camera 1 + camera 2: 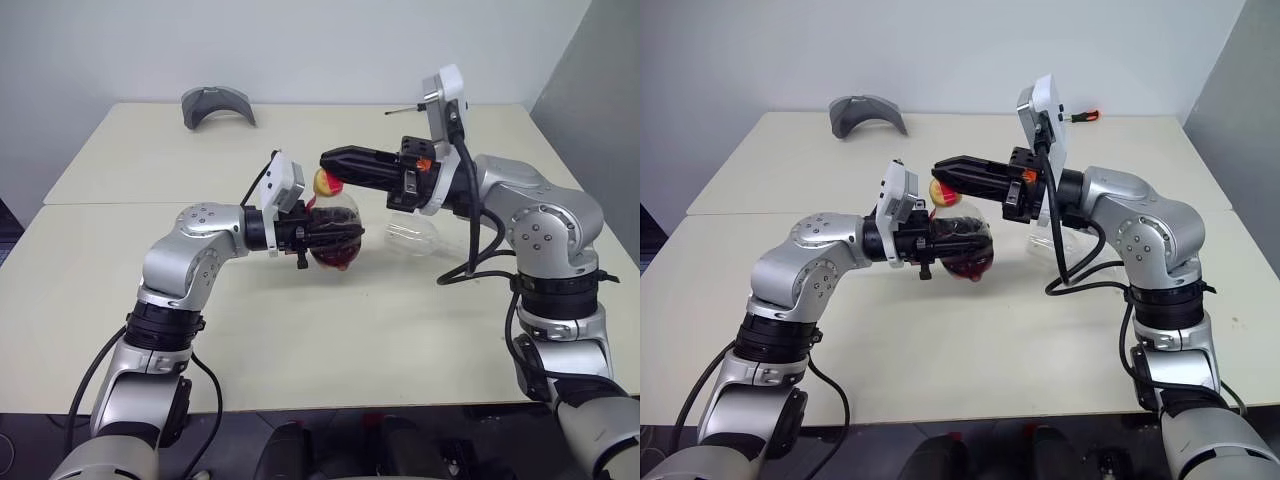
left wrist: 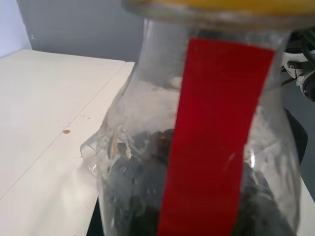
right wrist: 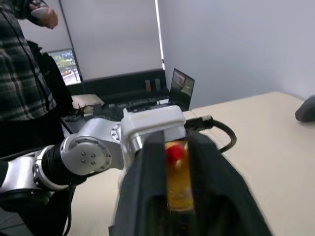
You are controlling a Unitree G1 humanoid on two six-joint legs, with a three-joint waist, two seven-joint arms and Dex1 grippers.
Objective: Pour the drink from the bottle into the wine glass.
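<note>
Clear plastic, the bottle (image 1: 337, 238) is hanging above the table (image 1: 120, 290) clamped in my left gripper (image 1: 345, 236), while my right gripper (image 1: 336, 172) is pinching its yellow-red cap (image 1: 324, 183). I am risking a slipped grip or a spurt of dark drink (image 1: 338, 256) if the cap twists off crooked, and the wine glass (image 1: 425, 235) is lying on its side just beyond. I am reading no writing on the plain red strip label (image 2: 214, 132).
</note>
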